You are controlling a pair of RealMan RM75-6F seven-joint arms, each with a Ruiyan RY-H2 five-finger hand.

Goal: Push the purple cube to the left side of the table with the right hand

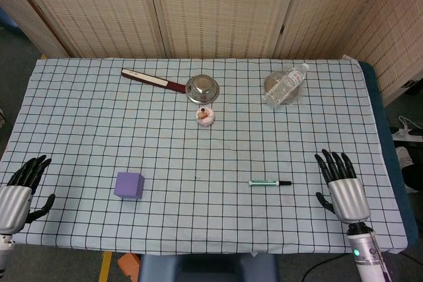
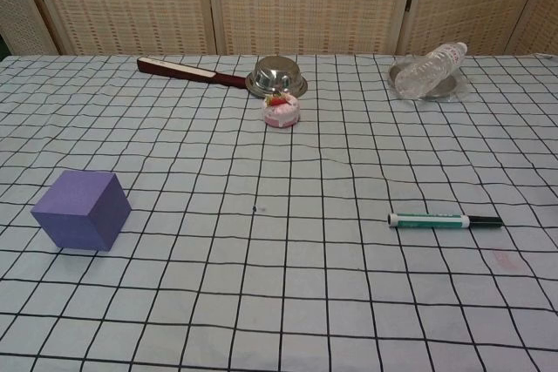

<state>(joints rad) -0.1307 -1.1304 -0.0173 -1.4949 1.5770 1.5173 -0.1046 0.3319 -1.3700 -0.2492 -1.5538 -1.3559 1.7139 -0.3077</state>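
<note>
Marker (image 1: 269, 182) lay flat on the checked desk (image 1: 99, 137), right of centre, apart from both hands. Going left to right: the left hand (image 1: 16, 189) hung at the near-left edge, fingers spread, holding nothing; a purple cube (image 1: 129, 185) sat next; then the marker; then the right hand (image 1: 342, 186) hovered just beside the near-right edge, fingers apart and empty, near the marker's black tip. The release looked complete, so the sound move seemed to be keeping that right hand high and clear, so no finger nudged the marker into rolling
</note>
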